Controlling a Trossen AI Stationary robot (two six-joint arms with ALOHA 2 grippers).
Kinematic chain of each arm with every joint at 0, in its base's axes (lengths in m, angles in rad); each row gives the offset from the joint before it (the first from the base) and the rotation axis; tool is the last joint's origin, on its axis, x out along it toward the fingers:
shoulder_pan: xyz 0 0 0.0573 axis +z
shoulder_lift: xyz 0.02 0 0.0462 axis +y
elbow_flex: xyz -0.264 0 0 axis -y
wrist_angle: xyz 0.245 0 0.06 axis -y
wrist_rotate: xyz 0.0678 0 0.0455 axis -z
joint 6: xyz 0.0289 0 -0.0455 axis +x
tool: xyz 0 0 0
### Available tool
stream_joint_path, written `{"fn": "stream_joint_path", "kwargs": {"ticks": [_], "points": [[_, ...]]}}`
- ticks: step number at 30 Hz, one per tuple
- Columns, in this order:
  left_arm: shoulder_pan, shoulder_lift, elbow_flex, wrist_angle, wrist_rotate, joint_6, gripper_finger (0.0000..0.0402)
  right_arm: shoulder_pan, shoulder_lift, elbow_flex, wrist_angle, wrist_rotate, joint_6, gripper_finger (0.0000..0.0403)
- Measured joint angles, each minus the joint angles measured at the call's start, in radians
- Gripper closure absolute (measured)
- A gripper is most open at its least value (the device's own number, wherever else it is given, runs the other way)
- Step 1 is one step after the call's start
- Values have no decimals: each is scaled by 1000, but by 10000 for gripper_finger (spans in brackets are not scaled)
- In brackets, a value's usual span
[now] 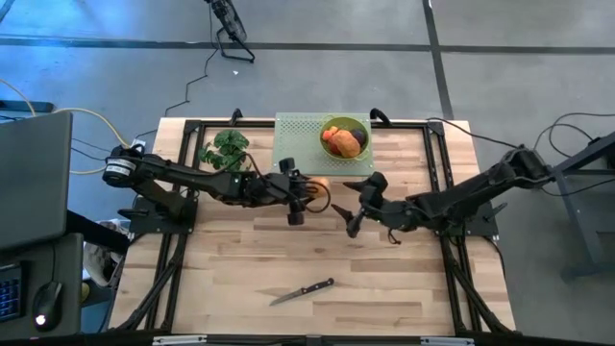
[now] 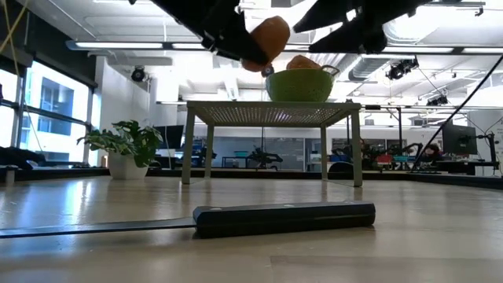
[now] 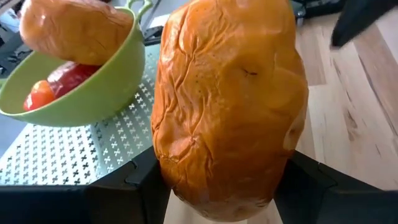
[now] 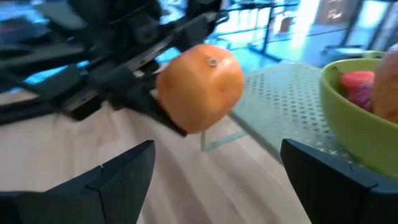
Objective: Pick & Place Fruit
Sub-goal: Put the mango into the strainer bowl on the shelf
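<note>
Our left jaws (image 1: pixel 309 195) are closed about halfway round one orange oval fruit (image 3: pixel 230 106), gripping it low on both flanks so that most of its wrinkled body stands proud of them; it hangs clear above the worktop (image 1: pixel 317 259), just short of the perforated stand (image 1: pixel 298 142) that carries the green bowl (image 1: pixel 346 137). Our right jaws (image 1: pixel 357 213) stand wide and hold nothing, hovering close by and facing the carried fruit. The bowl already holds the other orange oval (image 3: pixel 74 28), a red fruit (image 3: pixel 78 74) and a dark purple one (image 1: pixel 359 139), so we judge the step in hand to be passing this last large fruit from our left jaws to our right. To do it well we should keep the grip steady, since the skin looks soft and dents easily, and, once the right jaws have the fruit, lift high enough to clear the bowl's lip before moving across. The free room seems to lie on the near side of the heaped fruit, so we should lower there and open only once the fruit rests on something. The right arm should move in and grip the fruit held by the left.
</note>
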Motion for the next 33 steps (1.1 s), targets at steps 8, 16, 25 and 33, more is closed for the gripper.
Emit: {"fn": "stream_joint_path", "kwargs": {"ticks": [8,16,25,33], "points": [[0,48,3,52,-15,6,186,0,121,0,234,40,-75,63],[0,91,1,130,-22,9,185,-22,151,0,322,99,-93,63],[-1,97,0,186,-16,28,185,-73,151,0,321,-35,1,80],[0,97,0,189,13,41,185,-86,150,0,320,-54,29,157]]}}
